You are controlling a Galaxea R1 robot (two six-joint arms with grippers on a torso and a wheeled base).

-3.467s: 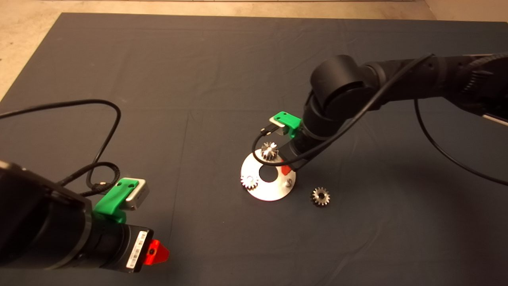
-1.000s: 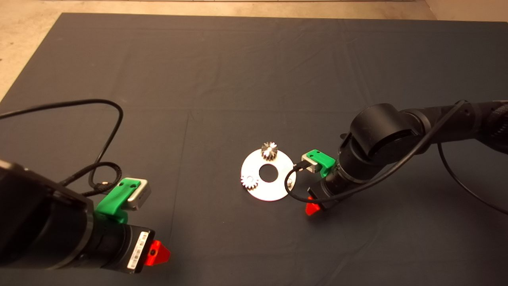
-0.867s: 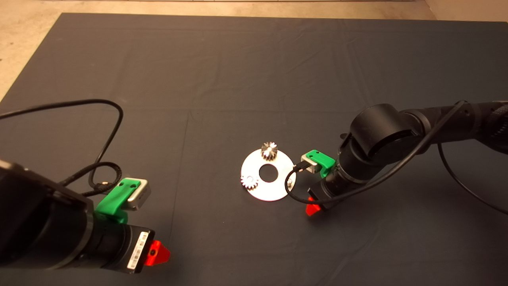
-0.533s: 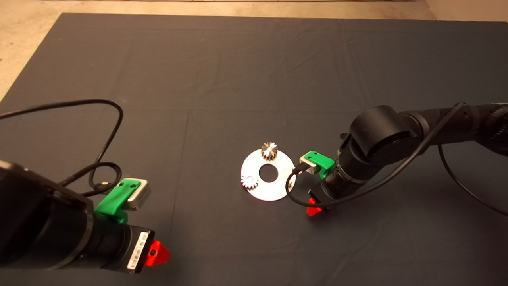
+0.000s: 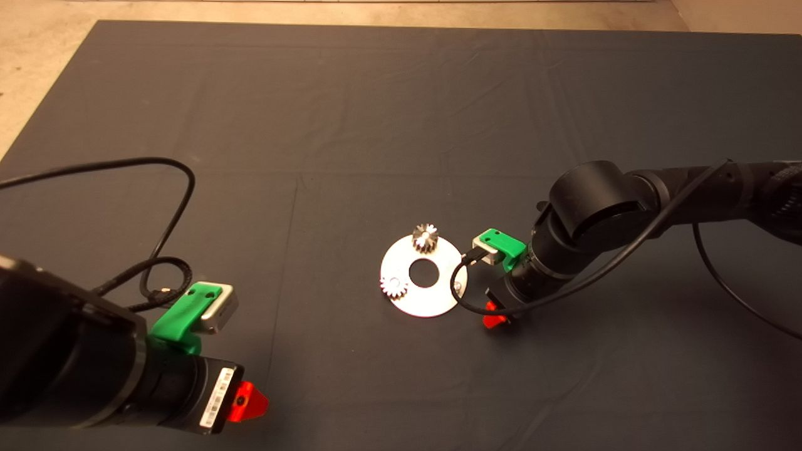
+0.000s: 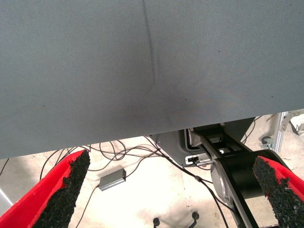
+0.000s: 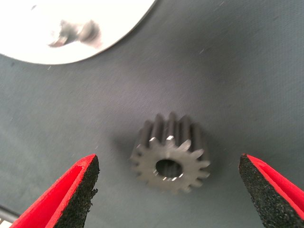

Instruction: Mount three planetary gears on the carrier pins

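A flat silver-white disc (image 5: pixel 432 300) with a large centre hole lies mid-mat. One planetary gear (image 5: pixel 425 238) stands on its far pin and another (image 5: pixel 393 287) on its near-left pin. The bare carrier pin (image 5: pixel 458 286) shows at the disc's right edge, beside the right arm's cable. My right gripper (image 5: pixel 498 316) hangs low over the mat just right of the disc. In the right wrist view it (image 7: pixel 173 190) is open, and the third gear (image 7: pixel 170 153) lies flat on the mat between its fingers, untouched; the disc's rim (image 7: pixel 57 28) and pin (image 7: pixel 78 32) show beyond. The arm hides this gear from the head view.
My left gripper (image 5: pixel 247 401) waits open at the mat's lower left edge; its wrist view shows the left gripper (image 6: pixel 171 194) over the mat edge, with floor, cables and a stand beyond. A black cable (image 5: pixel 169 207) loops over the left of the mat.
The right gripper left the disc's far side and came down over the loose gear right of the disc. In the last half second it shifted slightly up and left. Left arm still.
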